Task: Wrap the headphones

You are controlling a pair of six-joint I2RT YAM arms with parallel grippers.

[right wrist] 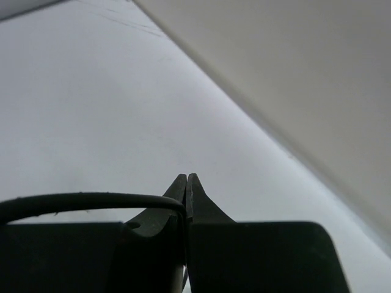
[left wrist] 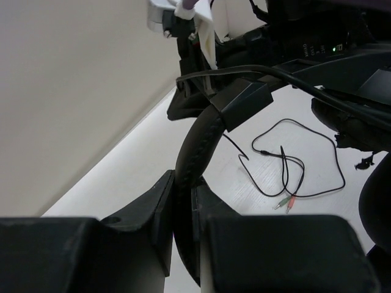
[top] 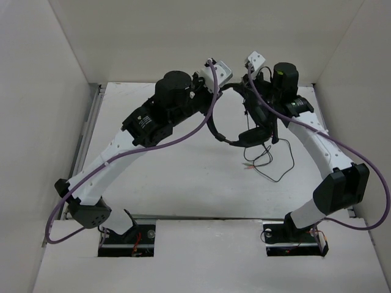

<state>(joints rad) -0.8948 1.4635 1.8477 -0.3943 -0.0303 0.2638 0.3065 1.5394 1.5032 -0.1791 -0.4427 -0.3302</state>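
The headphones (top: 223,137) are hanging above the middle of the far half of the white bench (top: 183,177), stretched between two robot arms, while most of the thin black cord (left wrist: 283,171) is lying in loose loops on the bench below, its pink and green plugs (left wrist: 284,204) resting near the loops. The main risk is looking like the slack. The trailing loops could be snagging on an earcup or on an arm as winding proceeds, knotting instead of lying flat around the band. Pulling the cord too hard could be dragging the smooth curved headband out of its grip, or straining the cord where it joins the earcup. The plugs may also be whipping about and catching once the slack is being taken up. The left pincer (left wrist: 183,183) is clamping narrowly on the padded headband, one finger on each side of it. The right pincer (right wrist: 186,180) is pressing almost fully closed, with a thin black strand, apparently the headset's cord, running in from the left and being pinched between its fingers.
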